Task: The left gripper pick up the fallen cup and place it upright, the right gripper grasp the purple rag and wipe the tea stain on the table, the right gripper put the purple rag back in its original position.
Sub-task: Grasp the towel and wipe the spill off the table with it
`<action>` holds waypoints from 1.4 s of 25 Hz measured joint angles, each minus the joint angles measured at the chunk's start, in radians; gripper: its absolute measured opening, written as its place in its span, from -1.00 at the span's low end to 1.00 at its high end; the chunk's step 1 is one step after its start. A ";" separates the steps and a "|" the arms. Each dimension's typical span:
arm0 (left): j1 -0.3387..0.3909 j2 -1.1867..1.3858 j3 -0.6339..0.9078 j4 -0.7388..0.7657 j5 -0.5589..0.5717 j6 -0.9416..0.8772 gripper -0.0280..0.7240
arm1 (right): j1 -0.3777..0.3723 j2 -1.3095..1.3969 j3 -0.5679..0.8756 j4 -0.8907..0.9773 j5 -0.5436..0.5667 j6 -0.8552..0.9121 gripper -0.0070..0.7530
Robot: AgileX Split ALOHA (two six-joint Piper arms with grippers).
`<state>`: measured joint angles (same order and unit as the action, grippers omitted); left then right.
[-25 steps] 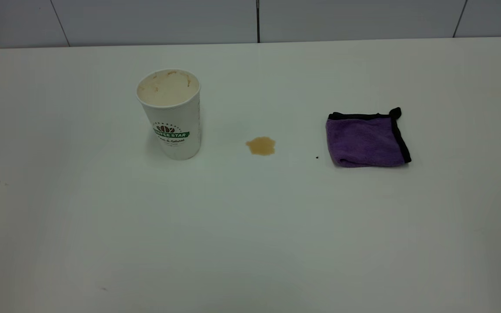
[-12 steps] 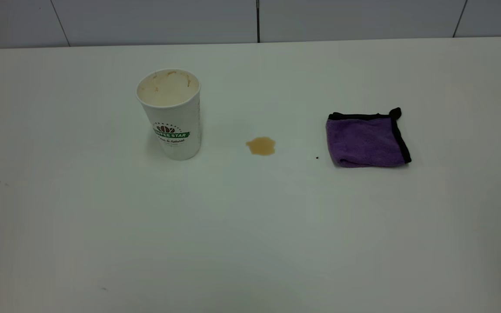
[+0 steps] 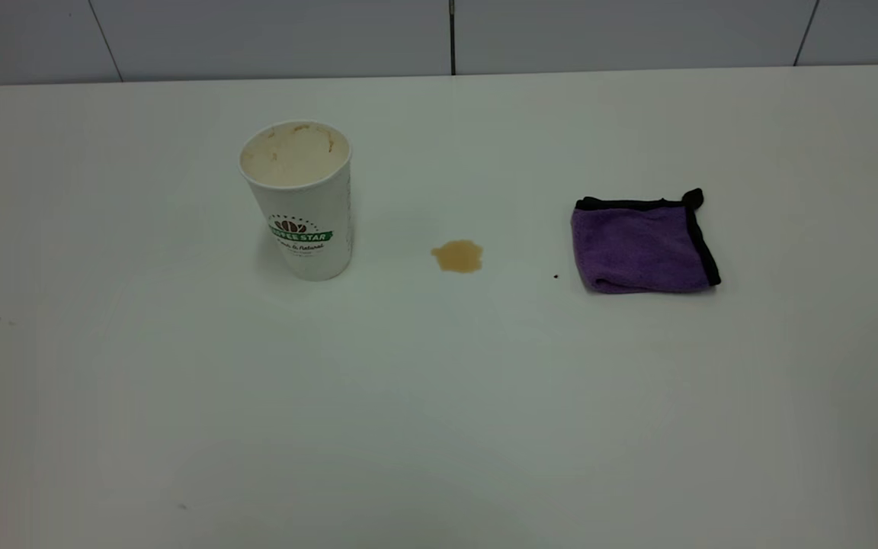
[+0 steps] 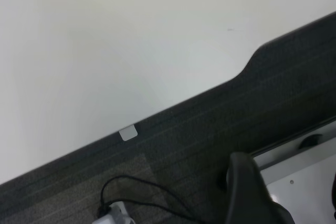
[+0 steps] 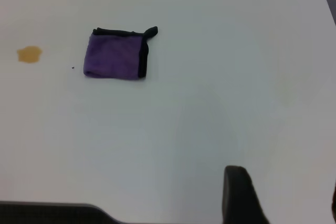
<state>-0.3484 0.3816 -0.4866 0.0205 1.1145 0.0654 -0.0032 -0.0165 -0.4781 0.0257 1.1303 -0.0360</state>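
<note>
The white "COFFEE STAR" cup [image 3: 299, 200] stands upright on the white table [image 3: 439, 396], left of centre, with brownish residue inside its rim. The amber tea stain [image 3: 457, 256] lies to its right and also shows in the right wrist view [image 5: 29, 54]. The folded purple rag [image 3: 642, 244] with black trim lies flat further right, and shows in the right wrist view [image 5: 116, 54]. Neither arm shows in the exterior view. My left gripper [image 4: 289, 192] is open and empty, off the table's front edge over dark floor. My right gripper [image 5: 286, 198] is open and empty above the table's near right part, well short of the rag.
Tiny dark specks dot the table, one [image 3: 555, 276] just left of the rag. The table's front edge [image 4: 157, 114] with a small grey tab [image 4: 128, 132] crosses the left wrist view, with cables [image 4: 131, 192] and a light base plate [image 4: 299, 171] below.
</note>
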 joint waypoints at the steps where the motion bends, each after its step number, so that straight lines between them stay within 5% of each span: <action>1: 0.000 -0.002 0.000 0.000 -0.001 0.000 0.22 | 0.000 0.000 0.000 0.000 0.000 0.000 0.20; 6: 0.019 -0.045 0.000 0.000 -0.001 0.000 0.22 | 0.000 0.000 0.000 0.000 0.000 0.000 0.20; 15: 0.205 -0.263 0.000 0.000 0.002 0.000 0.22 | 0.000 0.000 0.000 0.000 0.000 0.000 0.20; 26: 0.241 -0.400 0.000 0.000 0.015 0.000 0.22 | 0.000 0.000 -0.004 0.005 -0.012 0.000 0.20; 35: 0.241 -0.401 0.000 0.000 0.017 0.000 0.22 | 0.000 0.277 -0.032 0.203 -0.306 -0.153 0.29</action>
<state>-0.1079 -0.0195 -0.4866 0.0205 1.1312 0.0654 -0.0032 0.2606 -0.5106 0.2290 0.8243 -0.1887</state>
